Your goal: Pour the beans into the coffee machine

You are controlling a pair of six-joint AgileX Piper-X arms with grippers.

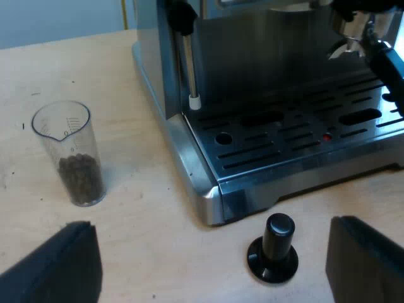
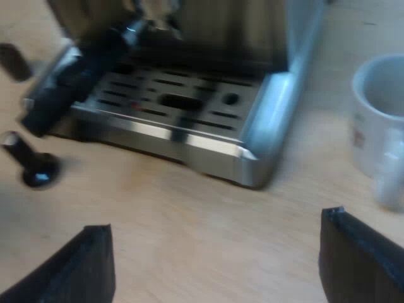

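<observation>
Left gripper point(image 1: 211, 228) and right gripper point(image 2: 216, 224), fingers spread empty, face the espresso machine point(image 1: 284, 126); the measuring glass point(image 1: 66, 136) of beans point(image 1: 80, 180) stands nearby.

Coffee corner: espresso machine point(image 1: 284, 145), wooden tabletop point(image 1: 145, 252)

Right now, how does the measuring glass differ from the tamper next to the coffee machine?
The measuring glass is clear, with printed marks; the tamper is solid black. The measuring glass is a tall open cup with coffee beans in its lower part; the tamper is squat, a round knob on a flat base, and holds nothing. Both stand upright on the wooden table.
</observation>
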